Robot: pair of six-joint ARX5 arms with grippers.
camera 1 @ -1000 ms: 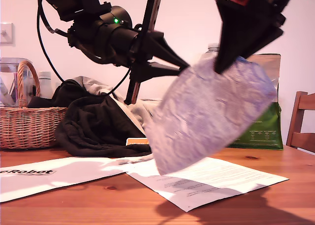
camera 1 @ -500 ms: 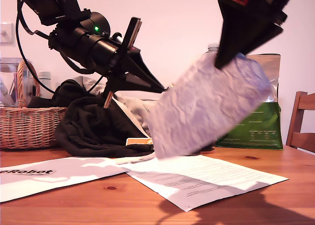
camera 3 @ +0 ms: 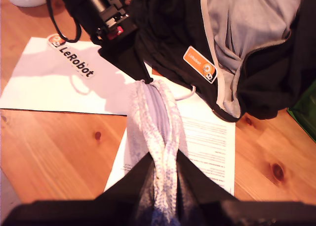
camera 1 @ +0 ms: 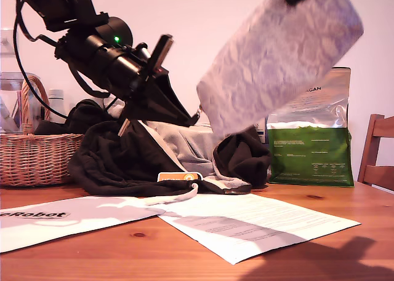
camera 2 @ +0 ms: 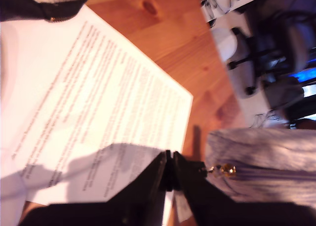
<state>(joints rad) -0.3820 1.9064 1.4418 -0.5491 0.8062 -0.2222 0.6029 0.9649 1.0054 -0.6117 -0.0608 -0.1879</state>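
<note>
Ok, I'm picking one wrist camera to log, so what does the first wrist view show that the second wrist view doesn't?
Only the first: the gold zip pull pinched by my first gripper, and a dark office chair on the floor. Only the second: my second gripper clamping the pouch, the LeRobot sheet and an orange garment label. Both: the pouch, the printed page, the wooden table.

A brown basket (camera 1: 37, 158) sits at the exterior view's left. Beside it, in the middle, a black jacket (camera 1: 123, 158) lies in a heap. A green bag (camera 1: 311, 158) stands at the exterior view's right, near a wooden chair (camera 1: 377, 152). A white sheet (camera 1: 68, 219) and a printed page (camera 1: 258, 222) lie low on the tabletop (camera 1: 123, 256).
</note>
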